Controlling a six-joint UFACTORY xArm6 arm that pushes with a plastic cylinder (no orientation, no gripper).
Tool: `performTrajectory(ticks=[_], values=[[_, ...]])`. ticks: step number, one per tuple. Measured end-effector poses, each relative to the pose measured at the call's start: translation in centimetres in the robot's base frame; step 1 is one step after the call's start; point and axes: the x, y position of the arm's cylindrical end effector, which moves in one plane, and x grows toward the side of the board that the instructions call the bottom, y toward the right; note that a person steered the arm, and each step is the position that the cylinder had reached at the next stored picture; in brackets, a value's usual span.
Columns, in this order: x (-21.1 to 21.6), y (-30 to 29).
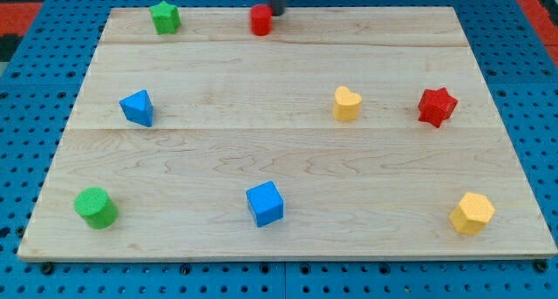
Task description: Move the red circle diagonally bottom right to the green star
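The red circle (261, 20) stands near the board's top edge, a little left of centre. The green star (165, 17) sits at the top left, well to the circle's left at about the same height. My tip (276, 10) comes down from the view's top and ends right beside the red circle's upper right side, touching it or nearly so.
On the wooden board (288, 72) also stand a blue triangle (137, 107), a yellow heart (346, 103), a red star (437, 106), a green cylinder (95, 207), a blue cube (265, 203) and a yellow hexagon (472, 213). A blue pegboard surrounds the board.
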Motion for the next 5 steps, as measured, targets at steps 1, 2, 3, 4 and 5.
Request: performTrajectory(ticks=[1, 2, 3, 4, 5], values=[[1.4, -1.7], [6.4, -1.7], [7.8, -3.1], [7.7, -3.8], [7.9, -7.9]])
